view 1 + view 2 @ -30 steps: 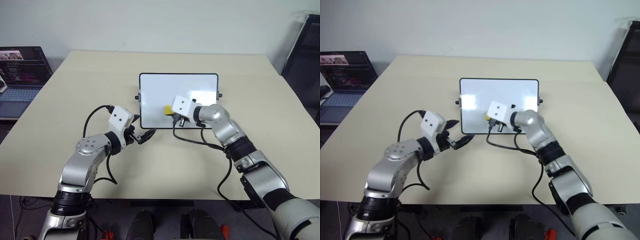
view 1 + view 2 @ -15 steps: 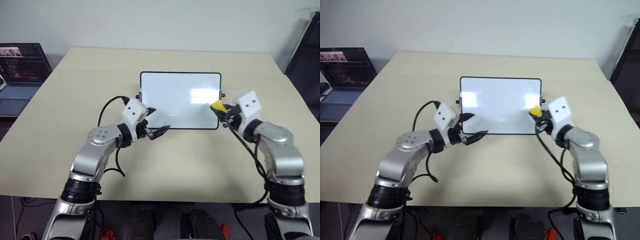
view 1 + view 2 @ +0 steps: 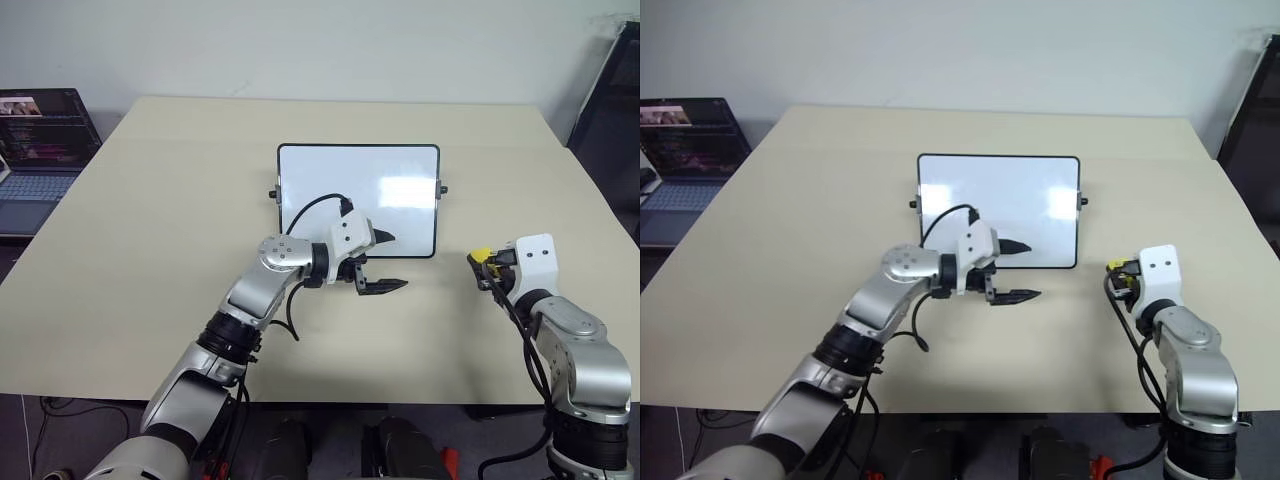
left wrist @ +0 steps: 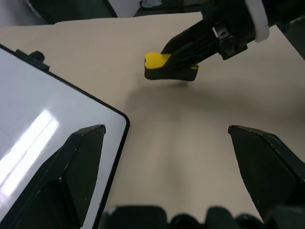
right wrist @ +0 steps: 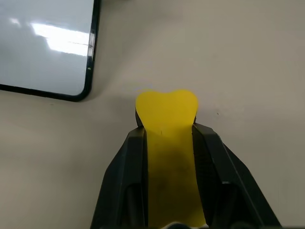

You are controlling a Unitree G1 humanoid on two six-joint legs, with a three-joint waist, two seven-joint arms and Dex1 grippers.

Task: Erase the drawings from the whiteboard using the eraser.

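The whiteboard (image 3: 358, 198) lies flat mid-table, black-framed, its face plain white with a glare patch; no drawings are in view. My left gripper (image 3: 390, 262) is open and points right, straddling the board's near right corner with one finger over the board and the other over the table. The yellow eraser (image 3: 480, 255) is off the board, just right of that corner, low over the table. My right gripper (image 3: 484, 266) is shut on it. In the right wrist view the eraser (image 5: 167, 112) sticks out between the black fingers (image 5: 136, 157). The left wrist view shows the eraser (image 4: 158, 61) beyond the board's corner (image 4: 47, 119).
An open laptop (image 3: 40, 130) sits on a separate surface at the far left. A dark chair or stand (image 3: 612, 90) rises past the table's right edge. Black cables loop from both wrists. Bare beige table (image 3: 180, 180) surrounds the board.
My right gripper carried the eraser off the board, right and toward the near edge. My left gripper swung right along the board's near edge to its right corner.
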